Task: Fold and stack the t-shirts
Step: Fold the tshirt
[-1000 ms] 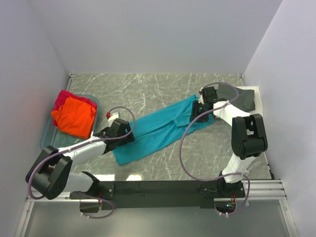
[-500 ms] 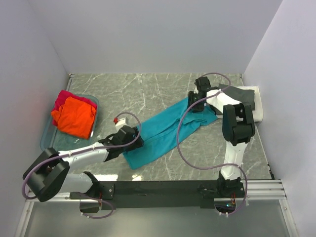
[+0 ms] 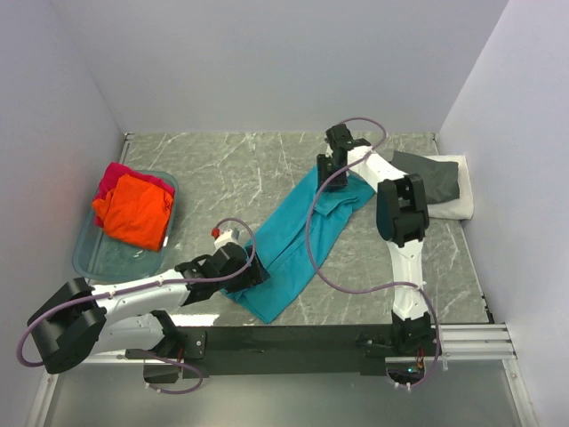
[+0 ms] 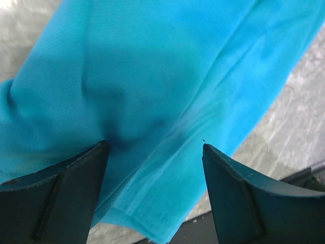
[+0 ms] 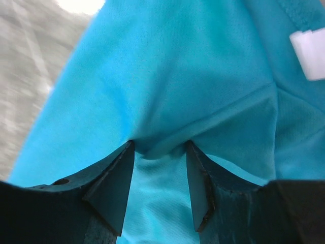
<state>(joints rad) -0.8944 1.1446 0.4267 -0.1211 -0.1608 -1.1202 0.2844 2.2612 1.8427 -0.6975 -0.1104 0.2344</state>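
The teal t-shirt (image 3: 298,233) lies as a long narrow band on the marble table (image 3: 213,169), running from 7 o'clock to 1 o'clock. The right gripper (image 5: 158,148) stands part open on the cloth at the 1 o'clock end. The left gripper (image 4: 155,147) stands wide apart over the 7 o'clock end.

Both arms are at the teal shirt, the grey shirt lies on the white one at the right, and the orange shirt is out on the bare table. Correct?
No: the orange shirt sits in the clear tub at the left, as the top view shows. The rest is right.
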